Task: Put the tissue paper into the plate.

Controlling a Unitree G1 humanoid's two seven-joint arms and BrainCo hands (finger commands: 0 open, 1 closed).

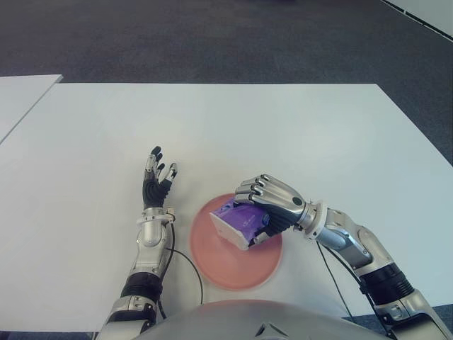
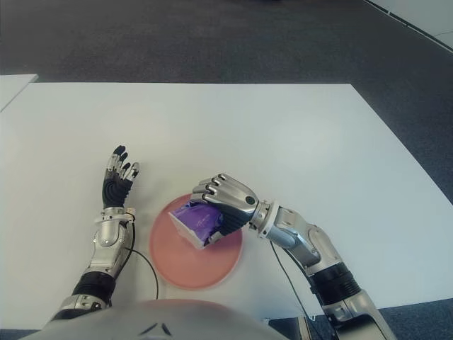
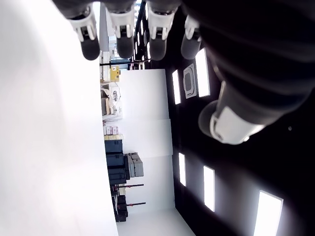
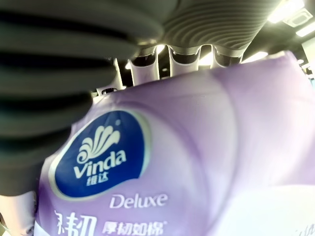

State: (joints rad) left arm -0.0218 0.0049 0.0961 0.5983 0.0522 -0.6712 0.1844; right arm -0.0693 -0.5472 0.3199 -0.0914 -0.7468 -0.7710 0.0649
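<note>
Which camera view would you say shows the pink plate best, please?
The left eye view: most of the plate shows on the table, with the right hand holding the tissue pack over it. The right eye view shows it similarly; neither wrist view shows it.

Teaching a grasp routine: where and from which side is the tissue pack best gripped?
Across its soft purple faces, from the right side, as the right hand does: the tissue pack sits tilted over the plate, white end toward the idle left hand.

The right hand (image 1: 263, 205) sits at four o'clock, fingers curled tight in a grasp. The left hand (image 1: 157, 185) lies at eight o'clock, fingers spread and empty.
</note>
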